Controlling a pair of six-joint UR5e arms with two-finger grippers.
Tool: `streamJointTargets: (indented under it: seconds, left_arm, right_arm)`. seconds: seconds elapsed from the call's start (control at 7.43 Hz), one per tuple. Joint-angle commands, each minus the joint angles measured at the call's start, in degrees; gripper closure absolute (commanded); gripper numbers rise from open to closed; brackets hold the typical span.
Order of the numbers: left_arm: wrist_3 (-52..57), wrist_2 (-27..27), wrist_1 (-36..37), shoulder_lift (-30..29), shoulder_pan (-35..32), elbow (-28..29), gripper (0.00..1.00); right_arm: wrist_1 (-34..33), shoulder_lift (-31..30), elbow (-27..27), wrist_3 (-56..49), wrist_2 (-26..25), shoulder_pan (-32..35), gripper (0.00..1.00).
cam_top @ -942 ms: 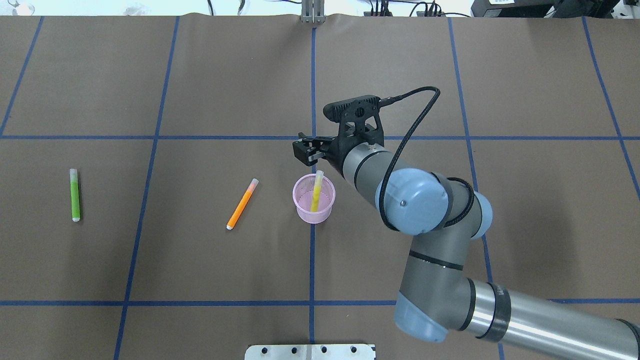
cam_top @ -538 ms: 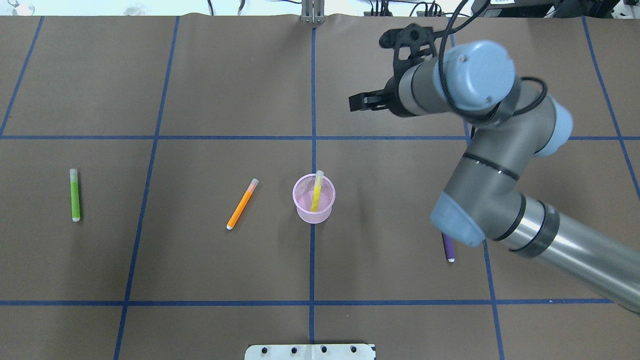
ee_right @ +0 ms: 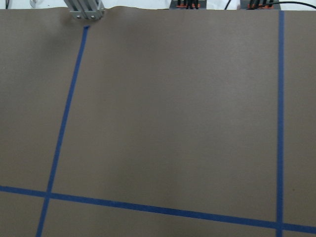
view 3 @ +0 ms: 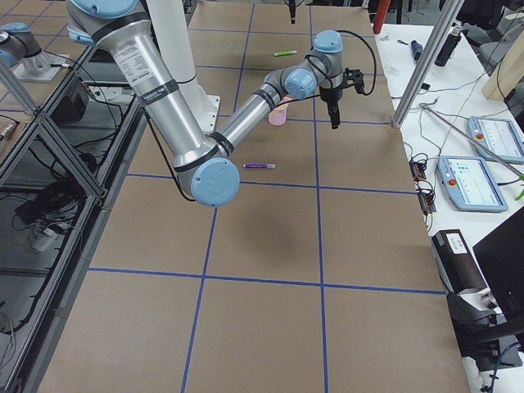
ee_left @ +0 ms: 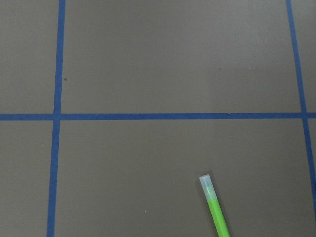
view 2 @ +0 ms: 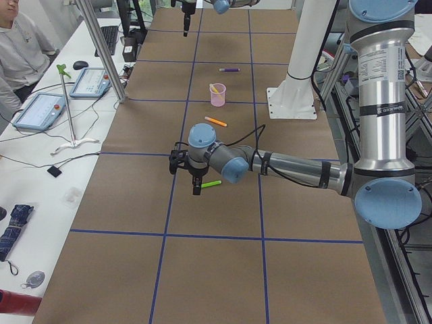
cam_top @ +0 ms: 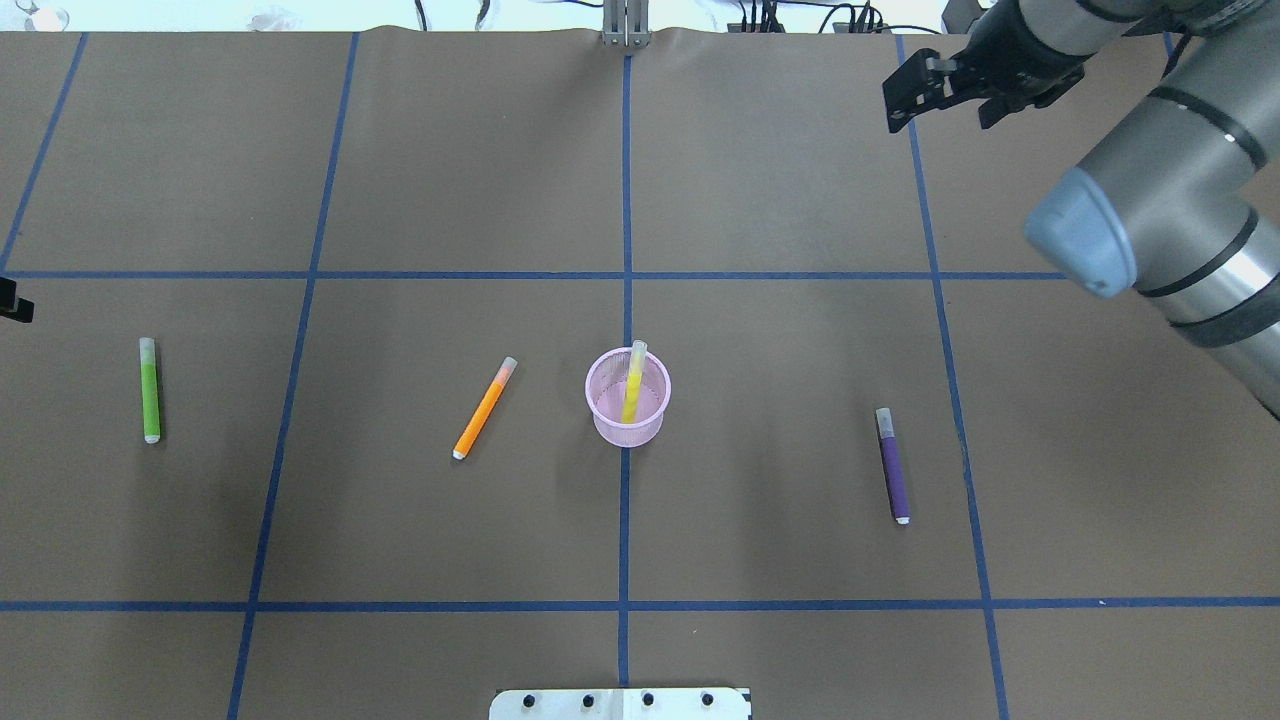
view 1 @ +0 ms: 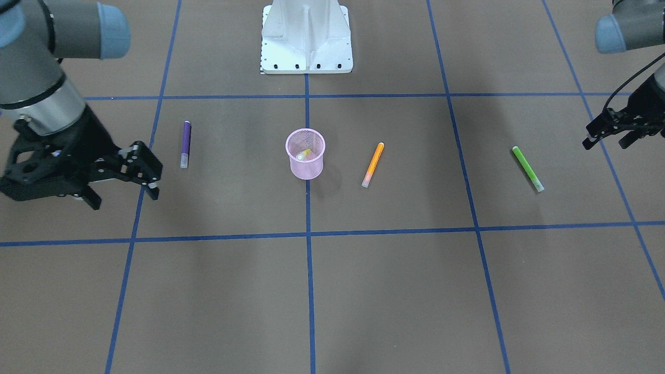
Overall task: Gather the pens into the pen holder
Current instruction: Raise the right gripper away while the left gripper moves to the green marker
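Note:
The pink mesh pen holder (cam_top: 607,425) (view 1: 305,166) stands upright at the table's middle with a yellow pen (cam_top: 632,385) leaning inside it. An orange pen (cam_top: 484,408) (view 1: 373,164) lies just to its left. A green pen (cam_top: 150,390) (ee_left: 215,210) lies far left and a purple pen (cam_top: 892,465) (view 1: 185,144) to the right. My right gripper (cam_top: 937,120) (view 1: 124,197) is open and empty, high over the far right of the table. My left gripper (view 1: 604,144) is open and empty, high over the table to the left of the green pen.
The white robot base (view 1: 306,36) (cam_top: 620,703) stands at the near edge. Blue tape lines (cam_top: 626,200) divide the brown table cover. A metal post (cam_top: 625,25) stands at the far edge. A person and tablets (view 2: 40,111) are at a side desk.
My right arm has swung up and away from the pen holder to the far right, which uncovered the purple pen. The left gripper's tip has come in at the overhead view's left edge.

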Motion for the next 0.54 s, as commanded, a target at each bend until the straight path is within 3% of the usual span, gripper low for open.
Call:
streamJointTargets:
  seconds: [0.0, 0.4]
  left_arm:
    - [-1.97, 3.27, -0.27, -3.51, 4.13, 4.72, 0.02]
    - [-7.06, 7.57, -0.54, -7.39, 9.92, 8.07, 0.08]
  right_arm:
    - [-3.83, -3.63, -0.33, -15.09, 6.86, 7.84, 0.0]
    - [-3.83, -6.81, -0.33, -19.08, 7.24, 9.54, 0.0]
